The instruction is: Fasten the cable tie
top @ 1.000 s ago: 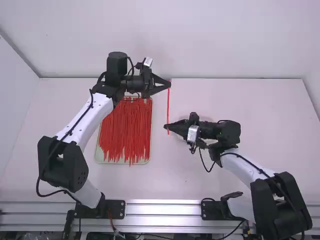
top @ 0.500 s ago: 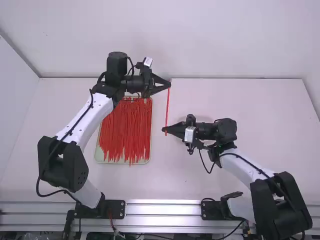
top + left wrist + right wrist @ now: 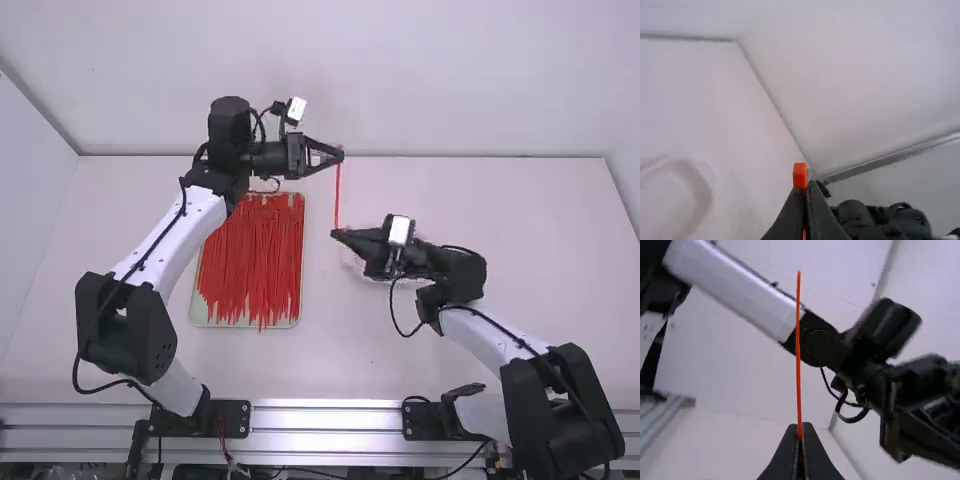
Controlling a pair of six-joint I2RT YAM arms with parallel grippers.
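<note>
The tie [image 3: 338, 195] is red and hangs straight in the air above the white worktop [image 3: 520, 210], stretched between the two claws. The left claw [image 3: 337, 155] is clenched on its far end. In the left wrist view that claw [image 3: 806, 189] has its fingers pressed together, with the tie's [image 3: 800, 175] blocky orange-red head poking out just past the tips. The right claw [image 3: 336, 235] is clenched on the near end. In the right wrist view this claw [image 3: 799, 429] pinches the strip, and the tie [image 3: 798, 350] rises from it as a thin straight line.

A small pale camera [image 3: 401, 230] sits on the right wrist, and another [image 3: 295, 106] on the left wrist. Any print on them is too small to read.

Left of the held tie, and apart from it, a pale tray [image 3: 293, 322] lies on the worktop, heaped with spare ties [image 3: 250, 260], all red. The left arm [image 3: 165, 235] reaches past the tray's left side, and its wrist hangs over the tray's far end.
</note>
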